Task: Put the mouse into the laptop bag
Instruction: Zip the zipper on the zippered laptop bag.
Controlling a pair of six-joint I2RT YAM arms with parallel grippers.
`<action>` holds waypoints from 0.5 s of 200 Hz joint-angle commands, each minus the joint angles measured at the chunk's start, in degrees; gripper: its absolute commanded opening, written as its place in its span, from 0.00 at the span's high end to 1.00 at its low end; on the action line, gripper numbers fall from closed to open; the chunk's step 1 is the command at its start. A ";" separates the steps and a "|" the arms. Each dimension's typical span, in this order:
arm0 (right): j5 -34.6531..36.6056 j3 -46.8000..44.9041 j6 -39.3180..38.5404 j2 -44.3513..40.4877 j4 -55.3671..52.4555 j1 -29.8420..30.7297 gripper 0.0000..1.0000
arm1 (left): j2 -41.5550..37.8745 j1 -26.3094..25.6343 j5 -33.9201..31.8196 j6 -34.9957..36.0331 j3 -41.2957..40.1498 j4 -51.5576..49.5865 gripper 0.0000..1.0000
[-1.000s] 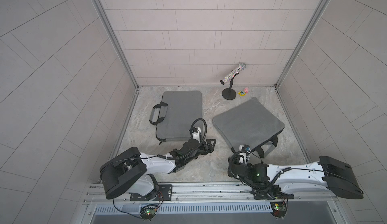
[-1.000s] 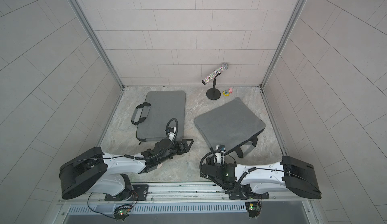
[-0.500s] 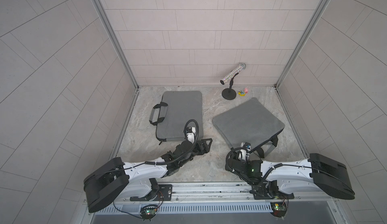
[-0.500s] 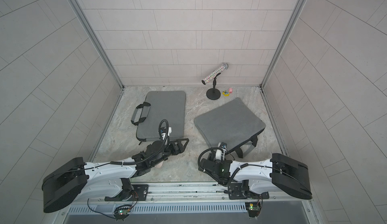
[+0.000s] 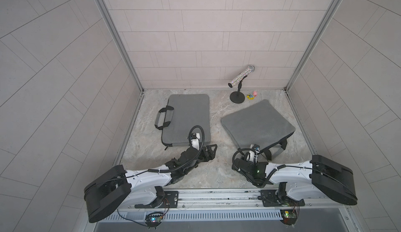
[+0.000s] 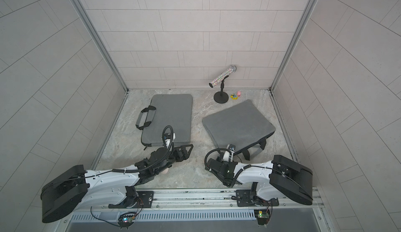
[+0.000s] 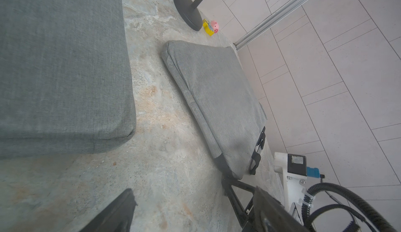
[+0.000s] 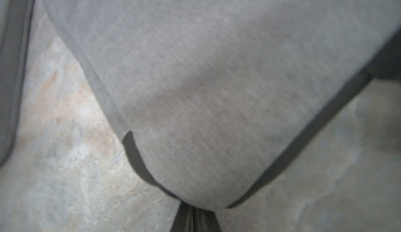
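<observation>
Two arms lie low, reaching forward. Your left gripper [image 7: 195,215] splayed, empty, beside near edge of left laptop bag [image 5: 188,118]. Your right gripper [image 8: 195,220] clenched at near corner of right laptop bag [image 5: 258,124]; fabric catch unclear; mouse not discernible.

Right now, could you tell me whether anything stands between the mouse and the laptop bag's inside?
Yes: the tilted laptop bag shows no opening; its dark edge looks closed. The mouse, seemingly the pale thing under the left arm, lies apart from it.
</observation>
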 commanded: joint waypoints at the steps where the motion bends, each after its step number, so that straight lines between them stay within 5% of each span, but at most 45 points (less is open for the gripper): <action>1: -4.17 -2.70 0.59 0.34 -4.01 -0.25 1.00 | -0.27 0.05 -0.22 0.87 -0.59 1.43 0.10; 65: -6.59 -2.48 -15.87 -14.47 -3.06 -0.26 1.00 | 3.77 0.01 8.36 -1.29 2.19 4.07 0.09; 100: -9.13 -2.16 -26.11 -22.88 -1.82 -0.39 1.00 | 10.84 -6.47 9.85 -5.25 3.56 14.38 0.11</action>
